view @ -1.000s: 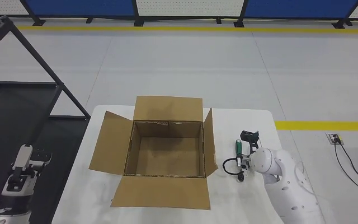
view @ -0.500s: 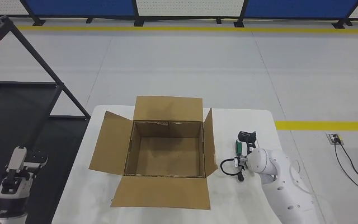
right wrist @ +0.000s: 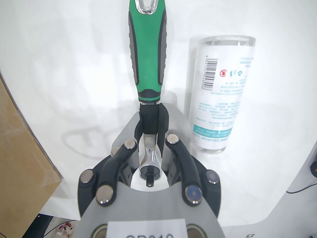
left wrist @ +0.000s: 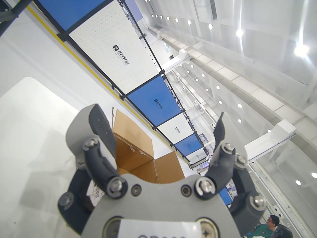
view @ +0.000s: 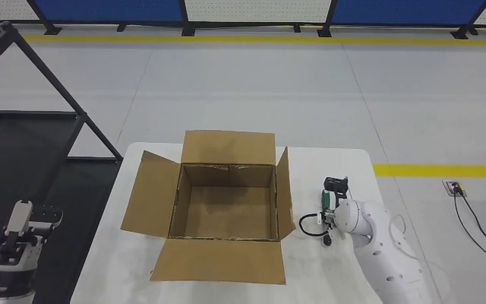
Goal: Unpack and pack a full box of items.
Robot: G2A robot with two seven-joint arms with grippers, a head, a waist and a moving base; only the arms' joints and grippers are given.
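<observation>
An open, empty cardboard box (view: 220, 262) sits mid-table with its flaps spread; it also shows as the box (left wrist: 133, 144) and the box (right wrist: 19, 137). Right of it, my right gripper (view: 327, 215) is shut on the metal shank of a green-handled ratchet wrench (view: 325, 200). In the right wrist view the gripper (right wrist: 149, 118) clamps the wrench (right wrist: 147, 50) just below its handle, low over the white table. A clear bottle (right wrist: 220, 92) lies beside the wrench. My left gripper (left wrist: 158, 122) is open, holds nothing and points up, off the table's left side (view: 19, 228).
The white table (view: 334, 163) has free surface on the box's right side and in front of it. A black metal frame (view: 68, 114) stands on the floor to the left. The wrench is about a hand's width from the box's right flap (view: 284, 194).
The left arm has barely moved. The right arm with the wrench has shifted slightly toward the box.
</observation>
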